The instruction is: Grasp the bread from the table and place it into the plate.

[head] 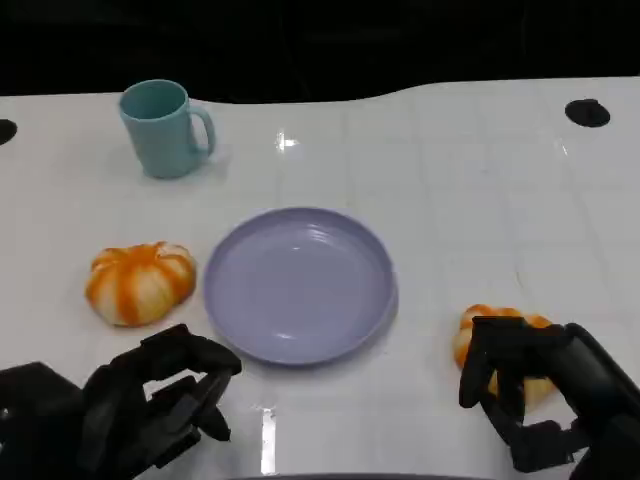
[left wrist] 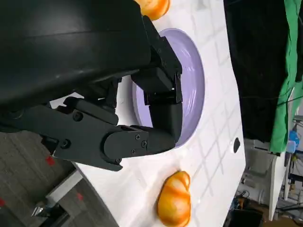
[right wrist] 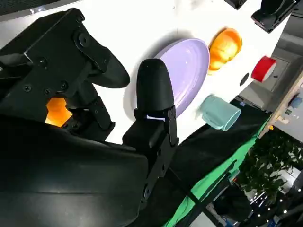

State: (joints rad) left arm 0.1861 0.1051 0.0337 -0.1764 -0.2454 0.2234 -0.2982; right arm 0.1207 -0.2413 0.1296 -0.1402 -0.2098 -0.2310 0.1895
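Observation:
Two orange-and-white breads lie on the white table. One bread (head: 140,283) (left wrist: 174,201) (right wrist: 226,47) sits left of the lilac plate (head: 300,285) (left wrist: 191,90) (right wrist: 189,71), untouched. The other bread (head: 500,335) (right wrist: 57,112) lies right of the plate, close to the front edge. My right hand (head: 545,395) (right wrist: 94,118) is over this bread, fingers arched down along its left side and thumb below it; the bread rests on the table. My left hand (head: 150,405) (left wrist: 118,94) hovers near the front edge, below the left bread, fingers half curled and holding nothing. The plate has nothing in it.
A teal mug (head: 165,128) (right wrist: 218,112) stands at the back left, beyond the left bread. Dark round holes (head: 587,112) mark the table's far corners. The table's front edge runs just below both hands.

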